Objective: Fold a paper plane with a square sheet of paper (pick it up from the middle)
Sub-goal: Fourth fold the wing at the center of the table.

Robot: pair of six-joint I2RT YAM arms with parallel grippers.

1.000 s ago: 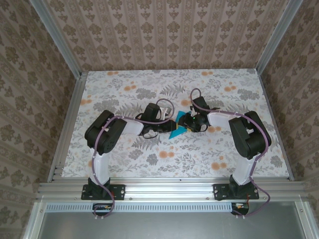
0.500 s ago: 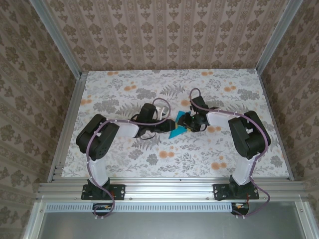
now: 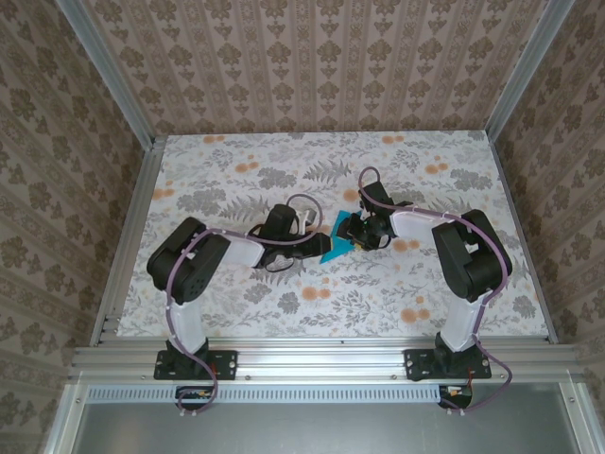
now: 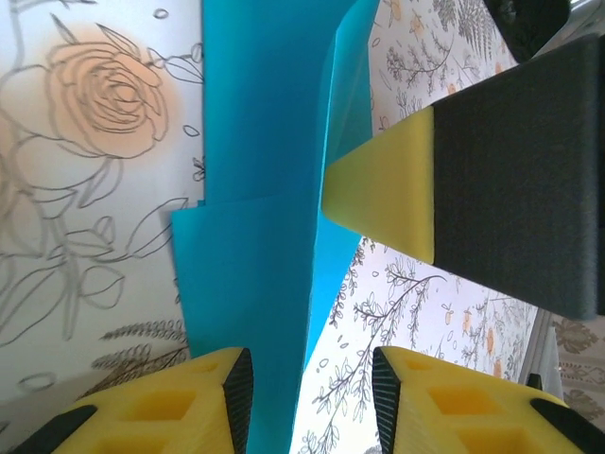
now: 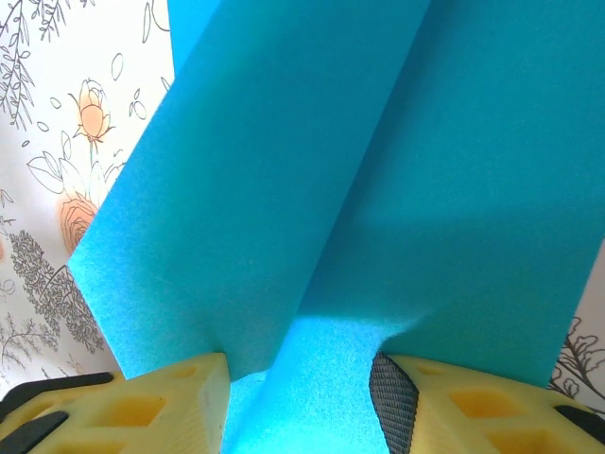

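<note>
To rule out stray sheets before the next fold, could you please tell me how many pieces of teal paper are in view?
1: the creased teal sheet sits between the left gripper and the right gripper. Another sheet beneath it could be hidden.

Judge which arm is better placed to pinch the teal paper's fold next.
Right, probably. The square sheet of paper bunches between both fingers of the right hand, fold centred. The left hand stands open, the sheet lying against one finger only.
</note>
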